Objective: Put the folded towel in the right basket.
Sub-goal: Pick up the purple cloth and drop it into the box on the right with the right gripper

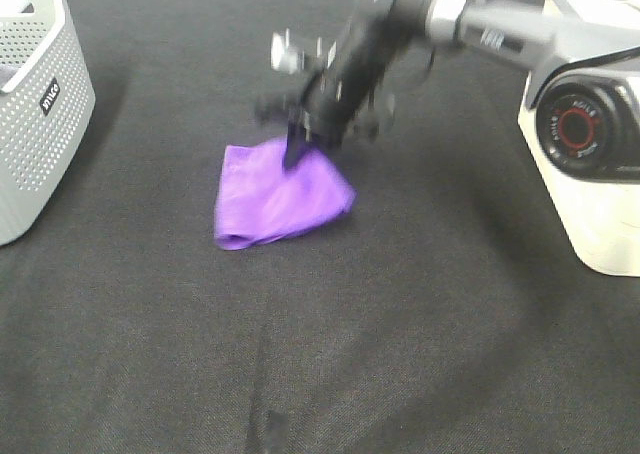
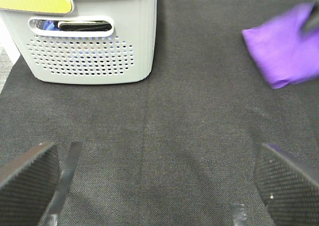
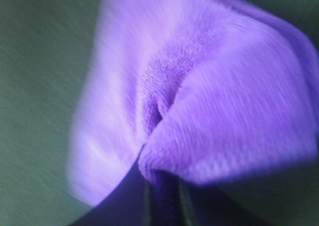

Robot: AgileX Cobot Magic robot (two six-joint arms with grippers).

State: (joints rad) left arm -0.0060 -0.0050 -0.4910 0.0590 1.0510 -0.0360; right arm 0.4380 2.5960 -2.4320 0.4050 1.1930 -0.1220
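Observation:
The folded purple towel (image 1: 278,196) lies on the black cloth near the middle of the table. My right gripper (image 1: 297,152) reaches in from the upper right and is shut on the towel's far edge. The right wrist view shows the towel (image 3: 199,111) pinched and bunched between the fingers (image 3: 124,201). The towel also shows at the edge of the left wrist view (image 2: 284,47). My left gripper (image 2: 159,186) is open and empty, well above the cloth, with its fingertips (image 2: 30,178) wide apart. The right basket is partly hidden behind the right arm.
A grey perforated basket (image 1: 30,104) stands at the left edge, also seen in the left wrist view (image 2: 89,42) with items inside. The white right basket (image 1: 590,144) stands at the right edge.

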